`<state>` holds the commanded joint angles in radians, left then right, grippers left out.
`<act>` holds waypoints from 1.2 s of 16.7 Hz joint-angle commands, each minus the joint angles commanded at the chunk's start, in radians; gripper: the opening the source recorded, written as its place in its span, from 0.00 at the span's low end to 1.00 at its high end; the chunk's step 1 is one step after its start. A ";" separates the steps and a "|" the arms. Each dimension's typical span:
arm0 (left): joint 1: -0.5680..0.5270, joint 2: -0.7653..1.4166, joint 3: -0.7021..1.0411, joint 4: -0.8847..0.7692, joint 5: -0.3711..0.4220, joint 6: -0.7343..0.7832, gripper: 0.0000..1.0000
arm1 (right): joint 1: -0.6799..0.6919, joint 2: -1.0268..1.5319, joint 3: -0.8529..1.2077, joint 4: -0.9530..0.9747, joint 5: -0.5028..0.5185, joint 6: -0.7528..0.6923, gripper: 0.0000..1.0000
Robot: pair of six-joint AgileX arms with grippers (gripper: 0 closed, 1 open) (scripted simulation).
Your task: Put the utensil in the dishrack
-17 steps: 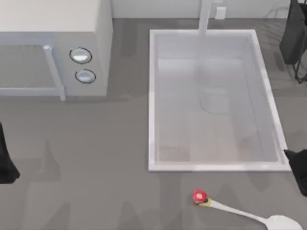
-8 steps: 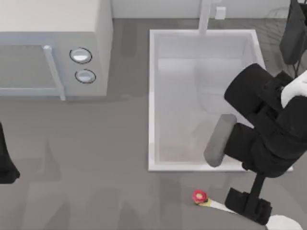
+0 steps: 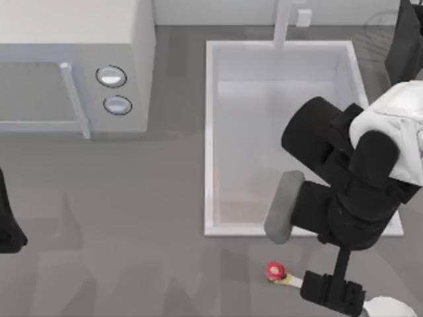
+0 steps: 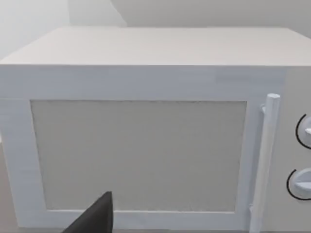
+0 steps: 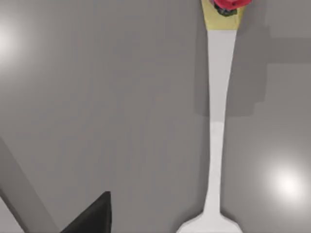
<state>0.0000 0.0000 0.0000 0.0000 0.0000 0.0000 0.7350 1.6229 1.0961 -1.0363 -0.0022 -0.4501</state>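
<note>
My right gripper [image 3: 334,292] hangs over the spoon's [image 3: 291,278] handle, near the table's [image 3: 132,251] front edge, just in front of the sink [image 3: 210,132]. I cannot tell whether its fingers are open or closed. The spoon lies flat on the table, red knob toward the left, broad head toward the right; the right wrist view shows its shaft [image 5: 218,111] bare. Dish rack [image 3: 404,39] sits at far right, behind. Left arm [image 3: 8,224] parked at left edge, facing the microwave [image 4: 146,136].
</note>
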 joint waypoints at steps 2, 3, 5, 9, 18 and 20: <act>0.000 0.000 0.000 0.000 0.000 0.000 1.00 | 0.002 0.009 -0.009 0.016 0.000 -0.001 1.00; 0.000 0.000 0.000 0.000 0.000 0.000 1.00 | 0.003 0.021 -0.022 0.039 0.000 -0.001 1.00; 0.000 0.000 0.000 0.000 0.000 0.000 1.00 | 0.005 0.056 -0.061 0.116 0.000 -0.001 1.00; 0.000 0.000 0.000 0.000 0.000 0.000 1.00 | 0.007 0.150 -0.166 0.322 0.000 0.004 1.00; 0.000 0.000 0.000 0.000 0.000 0.000 1.00 | 0.008 0.197 -0.220 0.415 0.000 0.005 0.85; 0.000 0.000 0.000 0.000 0.000 0.000 1.00 | 0.008 0.197 -0.220 0.415 0.000 0.005 0.70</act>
<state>0.0000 0.0000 0.0000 0.0000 0.0000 0.0000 0.7434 1.8199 0.8757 -0.6214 -0.0018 -0.4447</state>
